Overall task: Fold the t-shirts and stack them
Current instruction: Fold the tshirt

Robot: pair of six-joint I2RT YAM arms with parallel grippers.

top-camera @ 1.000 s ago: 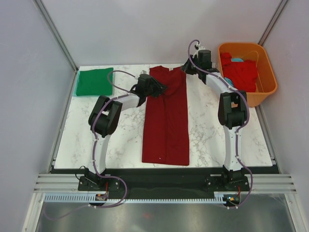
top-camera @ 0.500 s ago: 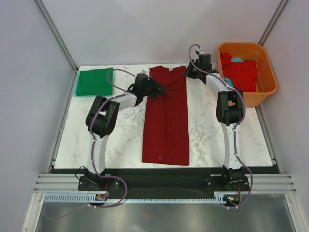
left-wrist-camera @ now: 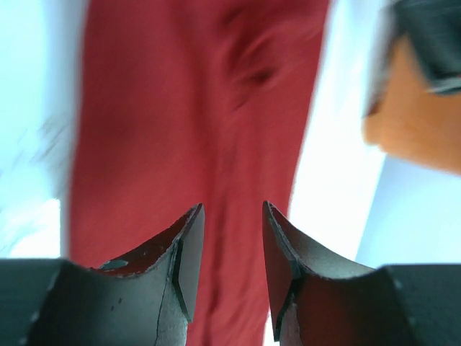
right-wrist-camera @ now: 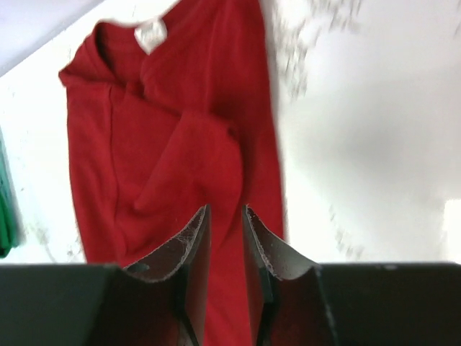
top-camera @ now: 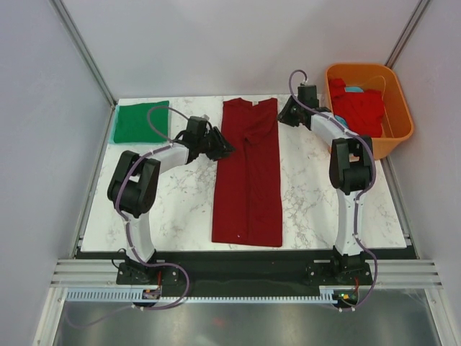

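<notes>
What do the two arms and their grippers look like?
Both arms are alike: the left arm and right arm have white links, bulky black joints and a thin lilac cable looping along each. The left gripper and right gripper are black, with two tapered, curved fingers.

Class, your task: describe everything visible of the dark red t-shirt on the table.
The dark red t-shirt is soft plain cloth, folded lengthwise into a long narrow strip with sleeves tucked inward. It lies flat on the marbled table, collar at the far end with a white label showing, hem at the near end. Creases bunch near the chest. The left gripper and right gripper are near its edges, fingers apart, gripping nothing.
</notes>
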